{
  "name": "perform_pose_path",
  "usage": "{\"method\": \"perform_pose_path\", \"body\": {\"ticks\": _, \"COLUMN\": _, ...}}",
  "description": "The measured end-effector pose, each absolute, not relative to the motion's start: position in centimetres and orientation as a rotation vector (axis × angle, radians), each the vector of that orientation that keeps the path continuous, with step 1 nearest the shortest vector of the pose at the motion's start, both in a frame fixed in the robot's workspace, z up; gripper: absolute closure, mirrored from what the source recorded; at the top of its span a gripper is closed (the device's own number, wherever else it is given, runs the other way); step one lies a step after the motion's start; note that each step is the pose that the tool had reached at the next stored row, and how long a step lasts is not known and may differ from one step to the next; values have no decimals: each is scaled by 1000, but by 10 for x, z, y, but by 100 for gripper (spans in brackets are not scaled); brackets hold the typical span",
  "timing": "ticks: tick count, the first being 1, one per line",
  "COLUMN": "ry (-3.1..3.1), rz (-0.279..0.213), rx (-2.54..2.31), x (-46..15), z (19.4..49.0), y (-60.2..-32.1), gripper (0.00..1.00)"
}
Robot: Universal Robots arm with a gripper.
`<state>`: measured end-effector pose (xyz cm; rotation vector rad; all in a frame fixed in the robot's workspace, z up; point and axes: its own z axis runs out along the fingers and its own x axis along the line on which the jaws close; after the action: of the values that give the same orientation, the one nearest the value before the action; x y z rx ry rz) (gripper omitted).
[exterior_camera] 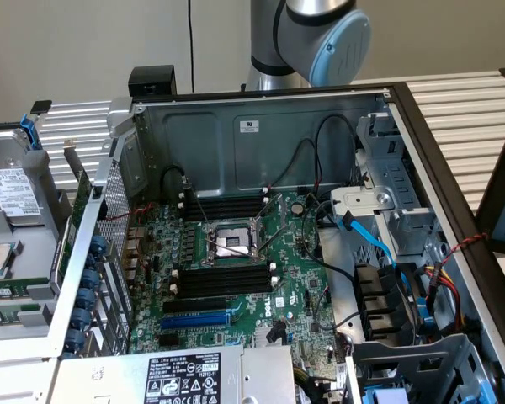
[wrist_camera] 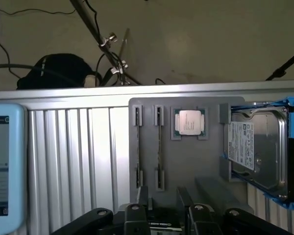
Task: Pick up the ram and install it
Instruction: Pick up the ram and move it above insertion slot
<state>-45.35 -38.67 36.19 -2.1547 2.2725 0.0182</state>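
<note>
Wrist view, nearest first: claw (wrist_camera: 162,192) w/ its two black fingers (wrist_camera: 143,196) spread apart, bare grey showing btwn them; nothing pinched, and no contact w/ anything that I can make out; just past the tips a grey holder (wrist_camera: 206,161) lies on the ribbed metal counter (wrist_camera: 78,156); the ram (wrist_camera: 159,147) stands on edge in the holder's clips, a thin strip seen edge-on, in line w/ the gap btwn the fingers, not touched; a second thin stick (wrist_camera: 137,147) sits parallel just beside it; further along the holder a CPU (wrist_camera: 189,121) lies flat in its own recess; beside that an HDD (wrist_camera: 252,147) in a blue bracket (wrist_camera: 284,196); a pale-blue-framed tablet w (wrist_camera: 5,166)/ a screen lies on the counter at the left; beyond the counter's far rail, floor w/ a black bag (wrist_camera: 59,68), cables and a thin metal stand (wrist_camera: 108,44)

Ext. view, near to far: open PC case (exterior_camera: 261,135); PSU label (exterior_camera: 181,374) nearest; then mobo (exterior_camera: 303,278) w/ blue expansion slot (exterior_camera: 194,320); a near bank of black memory slots (exterior_camera: 223,278), CPU socket (exterior_camera: 233,242), a far bank of slots (exterior_camera: 223,206); behind the case's back wall the arm (exterior_camera: 320,34); the holder w/ its green sticks is at the ext. view's left, outside the case, well apart from the slots
</note>
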Motion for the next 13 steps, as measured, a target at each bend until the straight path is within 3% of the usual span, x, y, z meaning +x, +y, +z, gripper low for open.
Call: {"method": "perform_pose_path", "body": {"ticks": 13, "ry": 2241, "rz": 18, "rx": -2187, "x": -459, "z": 338, "y": -386, "gripper": 64}}
